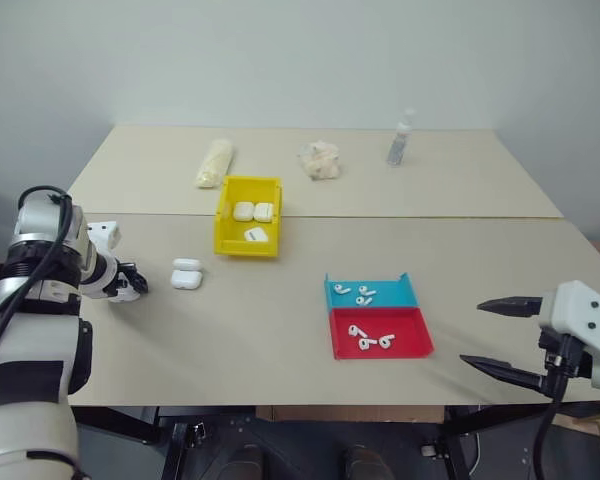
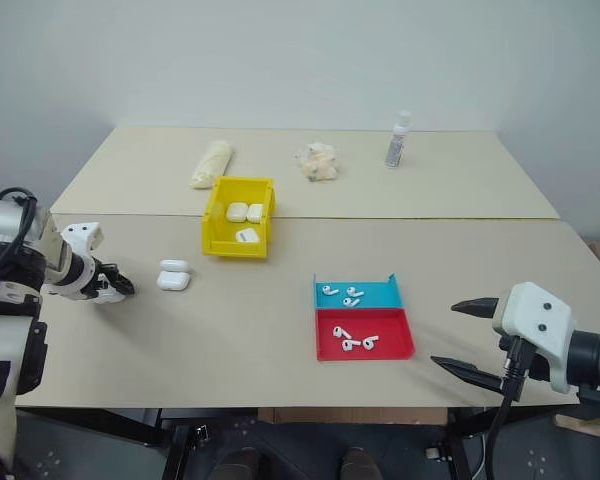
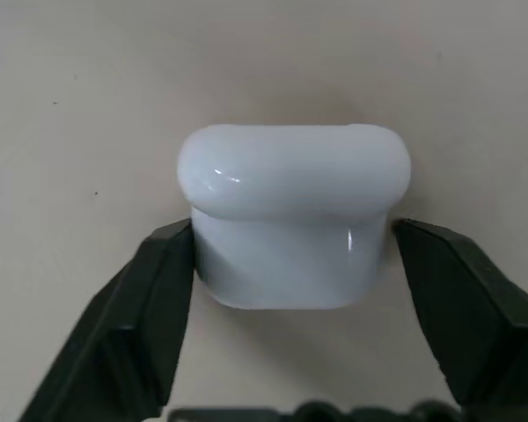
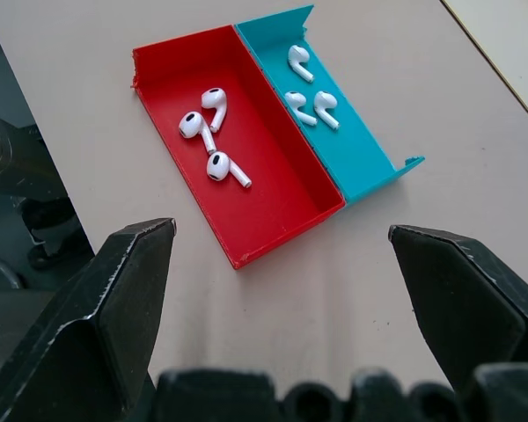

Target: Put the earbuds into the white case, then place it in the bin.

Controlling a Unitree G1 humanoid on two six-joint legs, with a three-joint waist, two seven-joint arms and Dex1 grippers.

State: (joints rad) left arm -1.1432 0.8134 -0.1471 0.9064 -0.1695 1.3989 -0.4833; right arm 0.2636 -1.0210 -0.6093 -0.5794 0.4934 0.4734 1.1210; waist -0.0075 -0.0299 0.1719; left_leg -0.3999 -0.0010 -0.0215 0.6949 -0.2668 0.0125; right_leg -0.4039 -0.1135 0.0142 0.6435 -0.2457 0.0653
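white case (image 1: 186,273) lay on the table, right under the left gripper (image 1: 135,285). left wrist view: case square between the two spread fingers (image 3: 150,308), broad side across the gap, nothing pinched yet. judged a close on it. left arm plainly the nearer one. earbuds (image 4: 209,132) lay loose in the red tray (image 4: 282,189) and blue tray (image 4: 361,149), well apart from the case and near the right gripper (image 1: 500,335), which was spread and empty.
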